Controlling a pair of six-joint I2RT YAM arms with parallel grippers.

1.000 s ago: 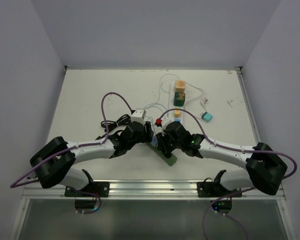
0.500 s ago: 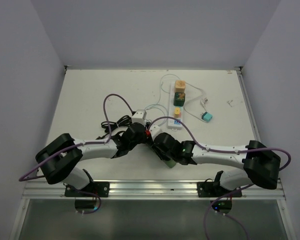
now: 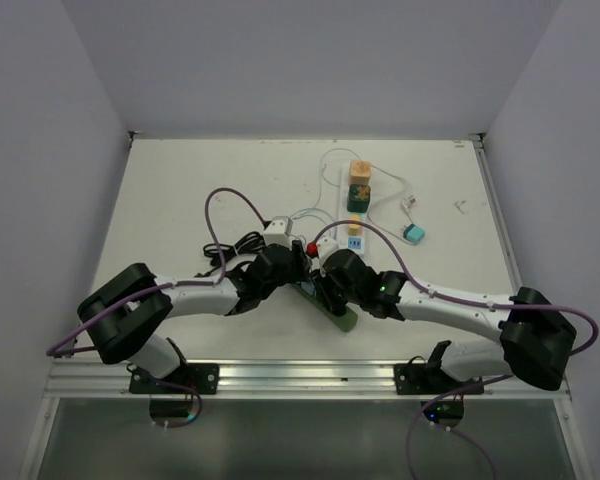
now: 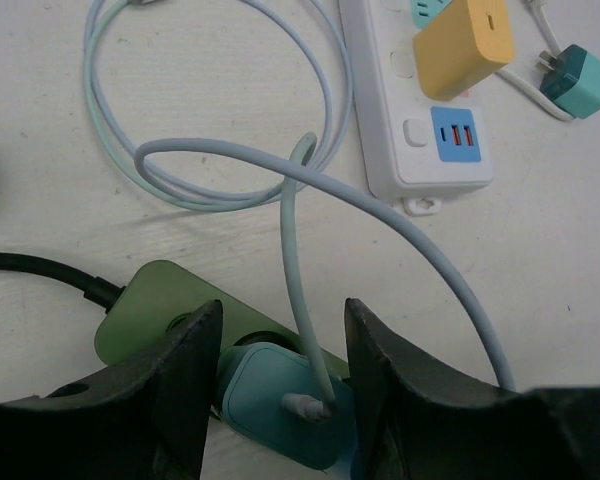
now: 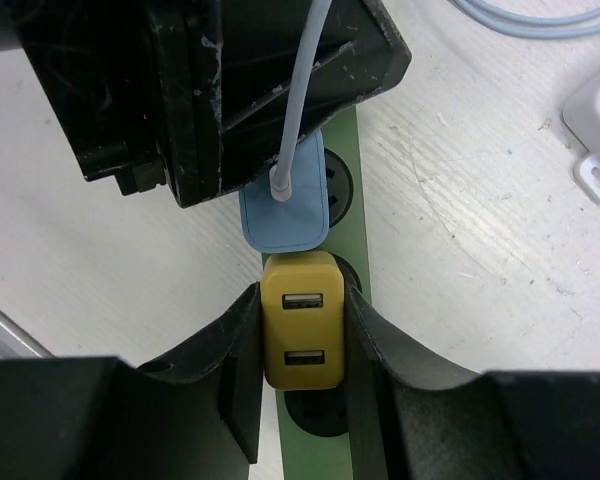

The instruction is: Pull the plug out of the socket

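A green power strip (image 3: 342, 320) lies between my two grippers. In the left wrist view the strip (image 4: 150, 300) carries a teal plug (image 4: 265, 385) with a pale blue cable (image 4: 295, 270). My left gripper (image 4: 280, 390) is shut on that plug, a finger against each side. In the right wrist view a yellow USB charger (image 5: 302, 330) sits in the strip (image 5: 365, 300) just in front of the teal plug (image 5: 285, 215). My right gripper (image 5: 302, 345) is shut on the yellow charger. In the top view the left gripper (image 3: 298, 270) and right gripper (image 3: 326, 285) nearly touch.
A white power strip (image 3: 352, 235) with a yellow charger (image 4: 460, 45) and blocky plugs (image 3: 358, 197) lies behind. A loose teal adapter (image 3: 414, 234) lies to its right, a black cord (image 4: 40, 270) to the left. Looped cables (image 4: 220, 190) cover the table.
Half a second ago the right gripper sat lower and further left, covering the green strip. It has moved back up and right, and the strip's near end shows again. The left gripper shifted slightly right.
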